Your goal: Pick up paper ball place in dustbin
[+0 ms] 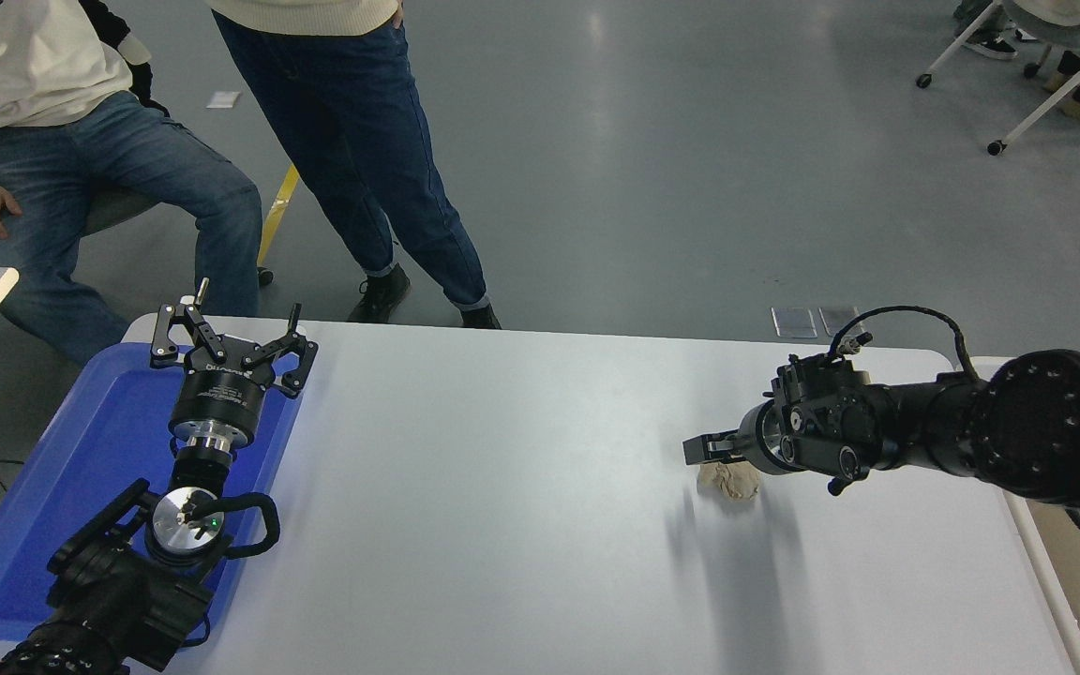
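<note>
On the table's [521,525] right side, the right gripper [707,450] hangs just over the paper ball [729,481]; whether its jaws are spread cannot be told.

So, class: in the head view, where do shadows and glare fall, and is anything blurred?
Head view: soft grey shadows streak the white table toward the camera below the paper ball and the right end effector; a pale sheen crosses the tabletop's middle and the grey floor reflects light; everything looks sharp, with no motion blur on either arm.
</note>
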